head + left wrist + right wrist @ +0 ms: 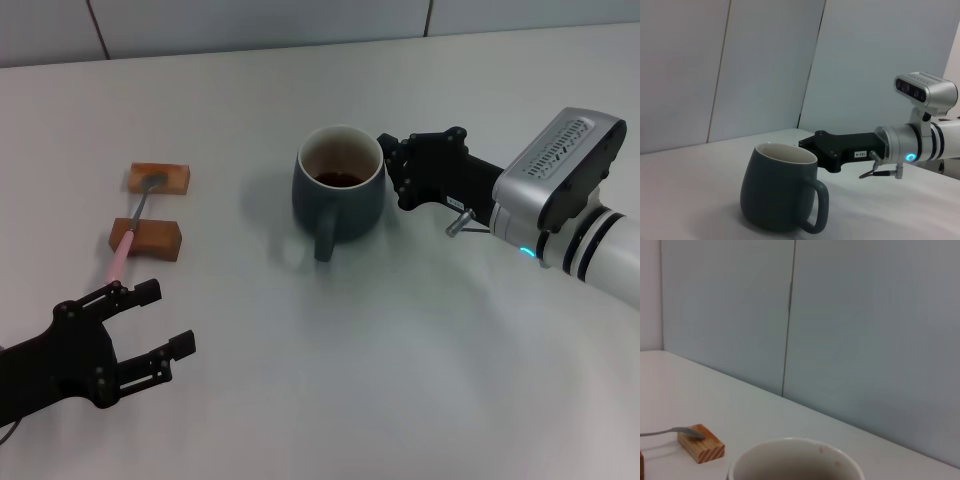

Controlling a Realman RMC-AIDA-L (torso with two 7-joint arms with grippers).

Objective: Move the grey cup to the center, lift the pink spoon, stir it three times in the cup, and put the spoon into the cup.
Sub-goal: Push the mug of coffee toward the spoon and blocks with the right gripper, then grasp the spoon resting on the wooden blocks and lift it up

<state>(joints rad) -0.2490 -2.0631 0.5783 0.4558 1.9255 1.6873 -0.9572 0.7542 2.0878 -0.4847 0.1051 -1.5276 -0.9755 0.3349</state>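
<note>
Nearest the head camera: left gripper (152, 325), low at the near-left of the table (330, 380), fingers spread wide, holding nothing, just short of the pink handle's near end.

Grey cup (339, 189): upright near the table's middle, handle toward the camera, pale inside with brown residue at the bottom; seen also in the left wrist view (780, 187) and, as a rim only, in the right wrist view (795, 460).

Right gripper (392, 172): reaching in from the right, fingertips against or just beside the cup's right wall; shut.

2 brown wooden blocks (159, 178), well left of the cup, one behind the other.

Pink spoon (133, 225): laid across both blocks, metal bowl on the far block, pink handle over the near one.
</note>
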